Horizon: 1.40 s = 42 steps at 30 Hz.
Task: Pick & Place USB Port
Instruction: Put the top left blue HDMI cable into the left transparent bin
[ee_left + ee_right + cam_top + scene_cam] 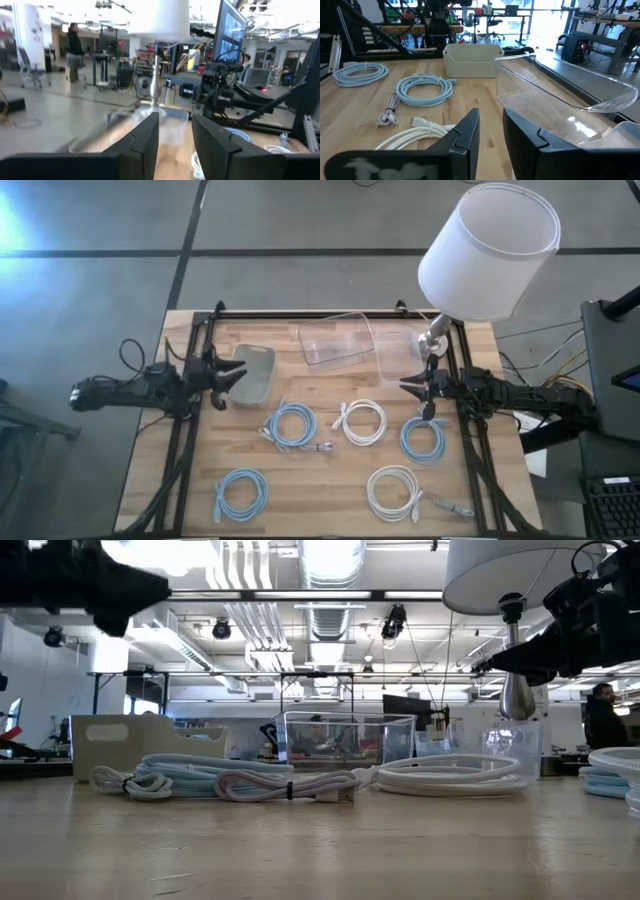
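Note:
Several coiled USB cables lie flat on the wooden table: a light blue one (293, 425), a white one (360, 421), another blue one (423, 438), and two nearer the front, blue (241, 492) and white (395, 490). My left gripper (238, 374) hovers at the table's left side beside a beige bin (257, 370); in its wrist view the fingers (175, 117) stand open with nothing between them. My right gripper (405, 387) hovers at the right side, above the table near the clear containers; it is open and empty (491, 112).
Two clear plastic containers (335, 338) (400, 355) stand at the back of the table. A lamp with a white shade (490, 250) rises at the back right corner. Black frame rails (195, 330) run along the table's left, right and far edges.

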Tool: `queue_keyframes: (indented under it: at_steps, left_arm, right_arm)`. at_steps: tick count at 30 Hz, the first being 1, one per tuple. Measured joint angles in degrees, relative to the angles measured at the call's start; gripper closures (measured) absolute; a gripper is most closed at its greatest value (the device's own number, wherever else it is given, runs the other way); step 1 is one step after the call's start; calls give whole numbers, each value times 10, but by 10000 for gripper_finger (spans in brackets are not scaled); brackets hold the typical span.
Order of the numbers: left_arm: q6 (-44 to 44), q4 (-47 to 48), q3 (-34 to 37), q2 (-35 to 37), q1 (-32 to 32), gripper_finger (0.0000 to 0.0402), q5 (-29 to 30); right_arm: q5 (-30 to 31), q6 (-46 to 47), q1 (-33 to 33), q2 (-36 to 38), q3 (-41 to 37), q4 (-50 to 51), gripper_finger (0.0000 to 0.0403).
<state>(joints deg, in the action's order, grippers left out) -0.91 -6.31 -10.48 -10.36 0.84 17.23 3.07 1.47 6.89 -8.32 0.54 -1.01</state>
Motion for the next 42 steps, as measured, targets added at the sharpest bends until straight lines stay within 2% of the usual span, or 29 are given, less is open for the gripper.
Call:
queue_keyframes:
  at_steps: [4, 13, 18, 24, 31, 36, 42]
  left_arm:
    - [25, 35, -60, -28, 0, 280, 0]
    - [-3, 177, -190, -123, 0, 280, 1]
    - [-21, 186, -217, -181, 0, 280, 0]
    - [-31, 182, -222, -244, 0, 280, 0]
    - [-65, 178, -225, -308, 0, 280, 0]
    - [-67, 178, -241, -354, 0, 280, 0]
    - [-66, 174, -269, -401, 0, 280, 0]
  right_arm:
    - [0, 0, 0, 0, 0, 0, 316]
    - [0, 0, 0, 0, 0, -39, 331]
    - [3, -14, 0, 0, 0, -56, 335]
    - [60, -36, 0, -5, 0, -173, 329]
    - [55, -66, 0, -33, 0, -289, 293]
    - [54, -66, 0, -75, 27, -292, 253]
    - [54, -65, 0, -151, 96, -287, 217]
